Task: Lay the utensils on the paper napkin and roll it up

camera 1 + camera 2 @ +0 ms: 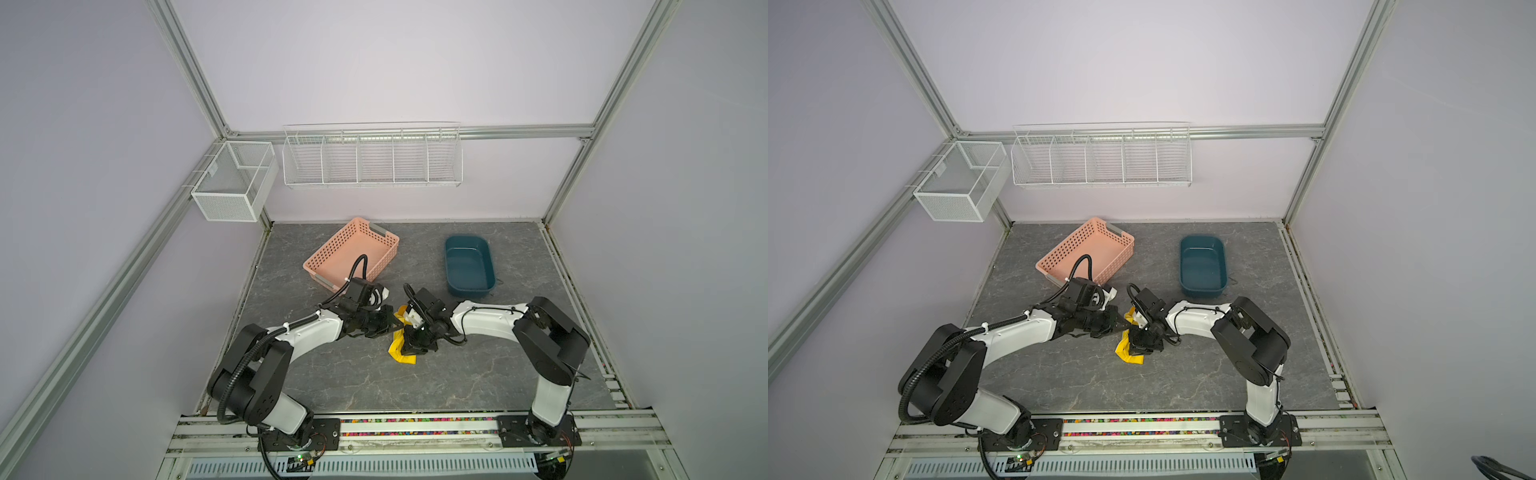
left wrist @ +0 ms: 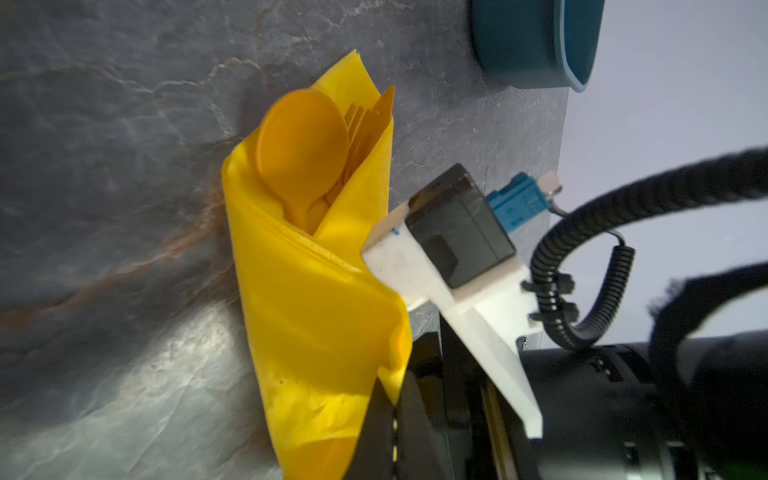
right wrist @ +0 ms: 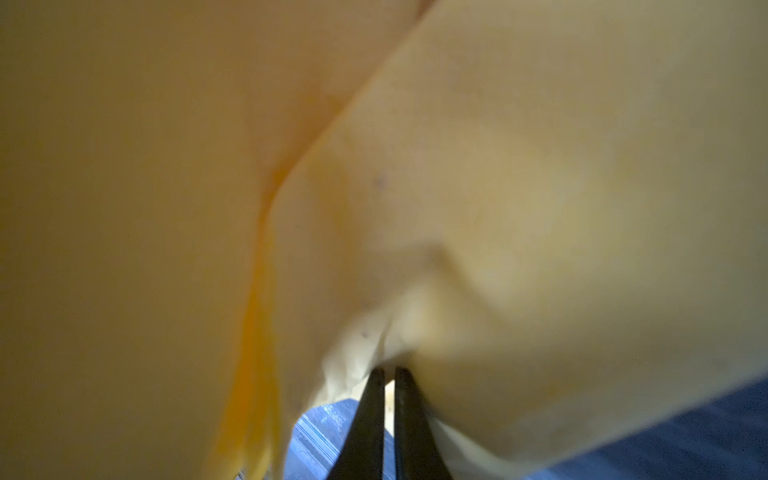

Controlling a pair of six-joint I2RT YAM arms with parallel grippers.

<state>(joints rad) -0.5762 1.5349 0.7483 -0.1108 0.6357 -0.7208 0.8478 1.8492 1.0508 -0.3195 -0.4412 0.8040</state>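
Three utensils sit inside the paper napkin, which is wrapped around their handles as a loose cone. The spoon bowl, fork tines and knife tip poke out of its open end. In both top views we see the bundle lying on the grey table, midway between the two arms.

The left gripper has its jaws pressed together on the napkin's outer flap, which looks pinched between them. The right gripper is just as narrow, with paper bunched at its tips and yellow sheet smothering its camera.

We judge tearing to be the main risk. Two tight pinches on thin paper will rip it if the arms pull apart or twist against each other. The wrap is slack, so tilting or lifting the bundle could let the smooth utensils slide out of the open end. Letting go of either flap could let the roll spring open. The wrists sit very near each other, so a careless turn could knock them together. The pink basket and blue tub stand well apart and pose no trouble.
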